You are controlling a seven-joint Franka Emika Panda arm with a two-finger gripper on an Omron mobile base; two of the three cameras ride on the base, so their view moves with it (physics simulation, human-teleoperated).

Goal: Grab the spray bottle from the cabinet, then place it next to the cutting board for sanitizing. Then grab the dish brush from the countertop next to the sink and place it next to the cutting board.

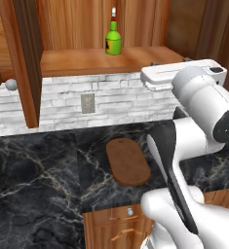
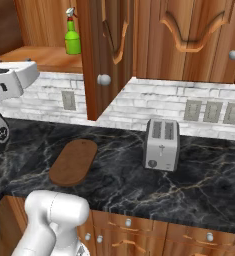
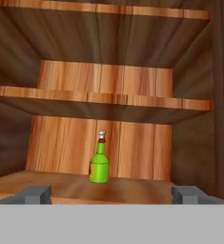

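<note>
The green spray bottle [image 1: 114, 41] [image 2: 72, 39] [image 3: 99, 167] stands upright on the lowest shelf of the open cabinet [image 1: 86, 61] [image 2: 39, 56] [image 3: 132, 188], near its back wall. In the hand view my gripper [image 3: 112, 194] is open and level with that shelf. It is still well short of the bottle, which sits centred between the two fingertips [image 3: 35, 193]. Nothing is between them. The dark brown cutting board [image 1: 127, 162] [image 2: 74, 161] lies flat on the black marble countertop [image 1: 38, 185] [image 2: 204, 185] below the cabinet. The dish brush is out of view.
The cabinet door [image 1: 26, 58] [image 2: 106, 50] stands open beside the shelf. A silver toaster [image 2: 161, 145] sits on the counter to the right of the board. Two higher shelves [image 3: 99, 97] hang above the bottle. My white arm [image 1: 203, 112] rises over the counter's front edge.
</note>
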